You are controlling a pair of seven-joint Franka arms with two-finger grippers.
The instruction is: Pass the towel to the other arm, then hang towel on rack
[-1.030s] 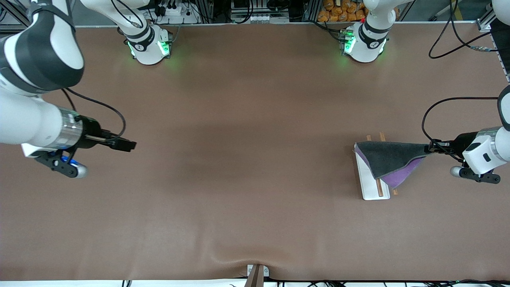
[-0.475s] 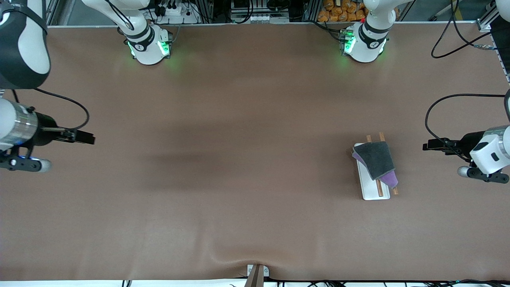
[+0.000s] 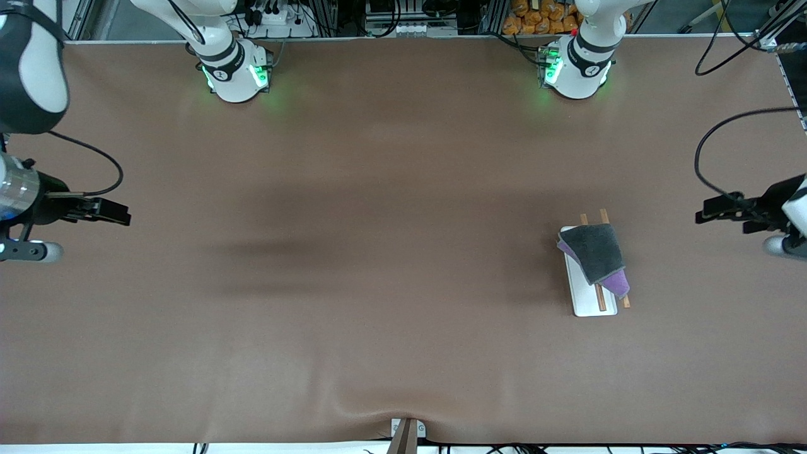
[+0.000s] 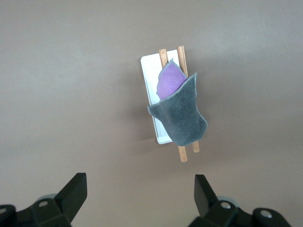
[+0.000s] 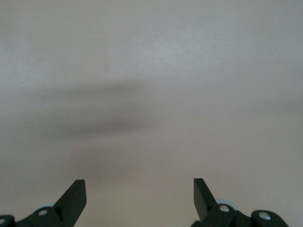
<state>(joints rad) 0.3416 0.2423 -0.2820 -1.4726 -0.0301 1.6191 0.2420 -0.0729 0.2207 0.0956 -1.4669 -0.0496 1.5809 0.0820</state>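
The towel [image 3: 596, 255], dark grey with a purple face showing at its lower corner, hangs draped over the two wooden rods of the rack [image 3: 583, 299], which stands on its white tray base toward the left arm's end of the table. In the left wrist view the towel [image 4: 182, 116] lies over the rack [image 4: 151, 66]. My left gripper [image 3: 701, 216] is open and empty, up in the air, apart from the rack at the left arm's end of the table; it also shows in the left wrist view [image 4: 140, 191]. My right gripper [image 3: 123, 216] is open and empty over bare table at the right arm's end, and shows in the right wrist view [image 5: 139, 194].
The brown table mat [image 3: 378, 252] covers the table. The two arm bases [image 3: 236, 72] [image 3: 577, 69] stand along the edge farthest from the front camera. A small bracket [image 3: 406, 432] sits at the mat's nearest edge.
The left gripper let go of the towel, which settled onto the rack rods, and drew back toward its end of the table. The right gripper drew back toward its own end.
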